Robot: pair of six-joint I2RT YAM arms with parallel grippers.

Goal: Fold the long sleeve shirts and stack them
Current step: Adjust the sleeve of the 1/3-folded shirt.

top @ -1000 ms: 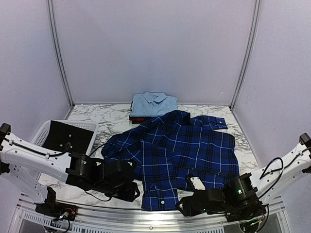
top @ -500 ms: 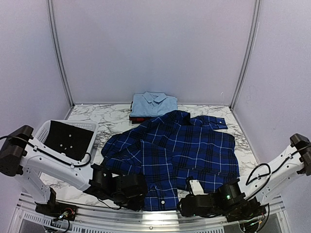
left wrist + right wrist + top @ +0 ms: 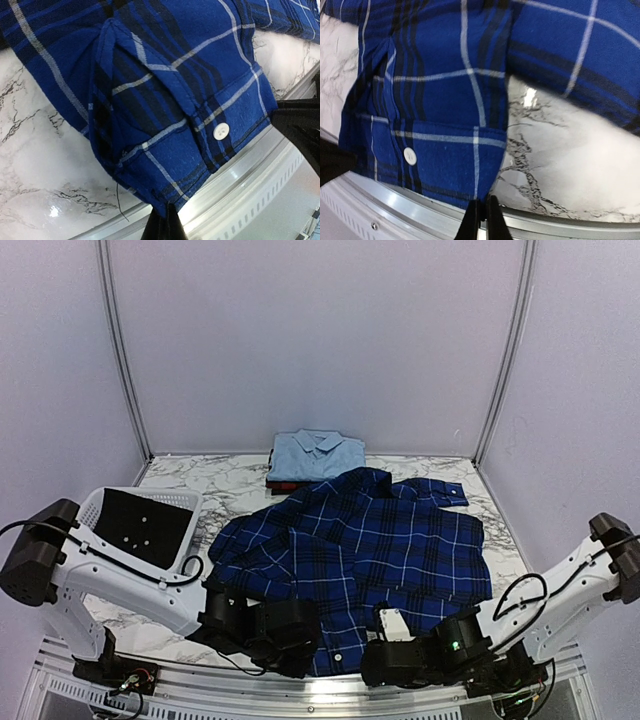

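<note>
The navy blue plaid shirt [image 3: 370, 540] lies spread open across the middle of the table, with one sleeve cuff [image 3: 340, 645] at the near edge. My left gripper [image 3: 315, 645] is shut on that cuff's left corner; the left wrist view shows the gripper [image 3: 167, 214] pinching the hem below the white button [image 3: 220, 131]. My right gripper [image 3: 372, 665] is shut on the cuff's right corner; in the right wrist view, the gripper [image 3: 481, 205] holds the hem. A folded light blue shirt [image 3: 316, 454] rests on a red-and-black plaid one [image 3: 284, 485] at the back.
A white slotted basket [image 3: 95, 508] with a dark inside stands at the left. The table's metal front rail [image 3: 395, 202] runs just under the cuff. White walls enclose the marble table [image 3: 230, 490] on three sides.
Both arms have swung inward and down to the cuff at the near edge. Their jaws, open a second ago, have closed on the cuff's two corners.
</note>
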